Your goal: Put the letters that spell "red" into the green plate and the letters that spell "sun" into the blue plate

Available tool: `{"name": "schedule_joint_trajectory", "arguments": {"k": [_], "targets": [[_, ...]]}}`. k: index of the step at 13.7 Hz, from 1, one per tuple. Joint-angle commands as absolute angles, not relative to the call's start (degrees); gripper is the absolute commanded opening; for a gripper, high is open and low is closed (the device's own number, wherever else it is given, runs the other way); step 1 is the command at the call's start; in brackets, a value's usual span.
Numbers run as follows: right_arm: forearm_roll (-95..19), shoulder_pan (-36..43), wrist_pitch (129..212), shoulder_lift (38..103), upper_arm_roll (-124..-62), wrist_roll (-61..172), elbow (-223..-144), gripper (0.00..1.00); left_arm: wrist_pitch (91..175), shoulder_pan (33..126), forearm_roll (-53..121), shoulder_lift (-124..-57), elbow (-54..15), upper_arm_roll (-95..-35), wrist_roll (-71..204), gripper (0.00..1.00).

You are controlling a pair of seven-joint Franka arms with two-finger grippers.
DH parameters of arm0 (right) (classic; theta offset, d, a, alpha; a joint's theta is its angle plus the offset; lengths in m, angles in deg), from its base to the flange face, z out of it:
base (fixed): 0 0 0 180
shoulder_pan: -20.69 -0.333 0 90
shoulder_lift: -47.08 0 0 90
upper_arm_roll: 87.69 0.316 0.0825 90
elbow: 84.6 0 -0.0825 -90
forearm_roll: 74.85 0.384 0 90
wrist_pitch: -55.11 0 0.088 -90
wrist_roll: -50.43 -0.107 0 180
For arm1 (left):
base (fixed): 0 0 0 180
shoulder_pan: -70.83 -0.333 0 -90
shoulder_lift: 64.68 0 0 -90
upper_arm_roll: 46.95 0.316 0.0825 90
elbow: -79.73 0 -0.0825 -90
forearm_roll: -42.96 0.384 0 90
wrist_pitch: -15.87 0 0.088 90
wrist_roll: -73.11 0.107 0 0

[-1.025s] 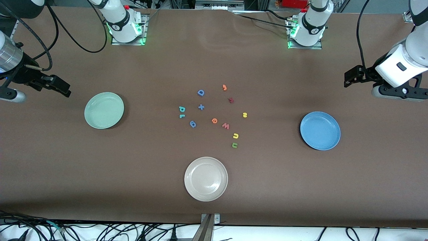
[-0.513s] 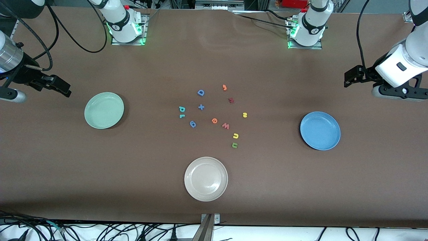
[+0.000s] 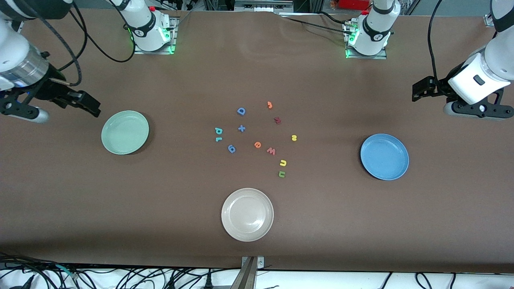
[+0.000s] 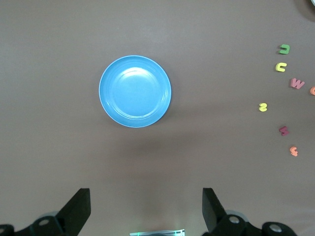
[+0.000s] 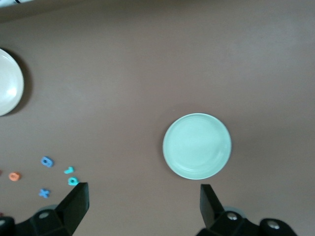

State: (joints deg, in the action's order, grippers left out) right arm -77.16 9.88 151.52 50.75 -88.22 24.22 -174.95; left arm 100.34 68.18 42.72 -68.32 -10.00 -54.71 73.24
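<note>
Both tools, right tool (image 3: pixel 90 107) by the green plate (image 3: pixel 125 132) and left tool (image 3: pixel 421 89) above the blue plate (image 3: pixel 384 156), hang released and empty; each should descend squarely over 1 small letter.

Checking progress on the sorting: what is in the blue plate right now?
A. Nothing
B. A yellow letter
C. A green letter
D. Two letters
A: the blue plate shows only bare surface, and the yellow "s" lies on the table.

blue plate (image 4: pixel 135 91): empty, sitting flat on the brown surface (image 4: pixel 59 147)
left tool (image 4: pixel 146 210): wide open, holding nothing
foam letters (image 4: pixel 285 98): scattered well apart from the plate
</note>
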Motion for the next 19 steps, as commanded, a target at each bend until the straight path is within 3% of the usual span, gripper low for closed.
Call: {"name": "schedule_joint_trajectory", "arguments": {"k": [1,10,12,16,19], "targets": [[-77.2,9.0,153.7,51.5,-84.9,17.1,-175.5,0.99,99.4,67.9,43.4,-68.8,-9.2,-55.0,73.3,1.00],[-76.8,-3.6,163.3,62.6,-84.2,-6.6,-175.2,0.99,99.2,69.3,42.8,-70.1,-9.9,-56.7,73.2,1.00],[-76.6,-6.5,166.9,66.0,-84.2,-11.1,-175.3,0.99,99.9,69.8,39.7,-73.3,-9.7,-56.7,72.9,1.00],[-76.3,-8.5,171.6,71.9,-84.2,-13.6,-176.4,0.99,110.0,73.6,39.4,-80.6,-9.1,-56.7,72.2,1.00],[-76.3,-8.6,177.8,72.7,-84.2,-13.7,-181.2,0.99,116.7,78.1,40.2,-86.5,-9.5,-56.5,70.0,1.00]]}}
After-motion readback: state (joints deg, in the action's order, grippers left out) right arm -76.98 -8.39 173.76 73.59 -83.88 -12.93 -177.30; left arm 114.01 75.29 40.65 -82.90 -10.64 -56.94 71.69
